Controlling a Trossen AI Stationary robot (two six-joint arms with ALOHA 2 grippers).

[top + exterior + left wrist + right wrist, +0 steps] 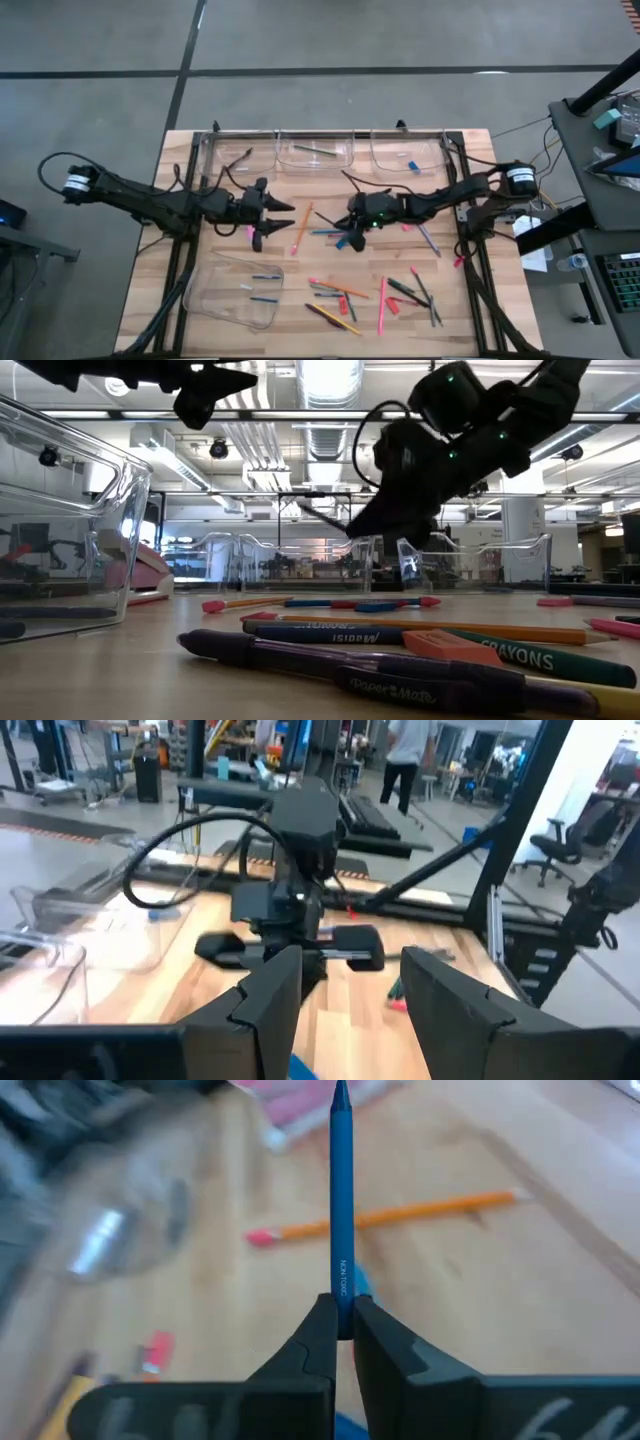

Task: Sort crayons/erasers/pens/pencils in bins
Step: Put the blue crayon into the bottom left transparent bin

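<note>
Your right gripper (pixel 342 1320) is pinching a long blue stick (pixel 341 1200) by one end, its fingers pressed onto it, and the stick points straight out ahead of them. In the high view that gripper (pixel 349 236) sits over the middle of the table (pixel 470 300), just beside an orange pencil (pixel 302 226) lying on the wood; the wrist view shows the same orange pencil (pixel 385 1218) crossing behind the blue stick, eraser tip pink.

Your left gripper (pixel 272 220) hovers just left of centre with its fingers (pixel 270 995) spread and nothing between them, facing the right arm.

Three clear bins (pixel 315 152) stand in a row along the far edge, and a fourth bin (pixel 232 290) lies near the front left with a few short sticks inside. The rest of the pens, pencils and crayons (pixel 345 300) are scattered at the front right, a pink pencil (pixel 381 305) among them. From table height you see a dark pen (pixel 330 665) nearest the camera, with a crayon (pixel 520 652) behind it
</note>
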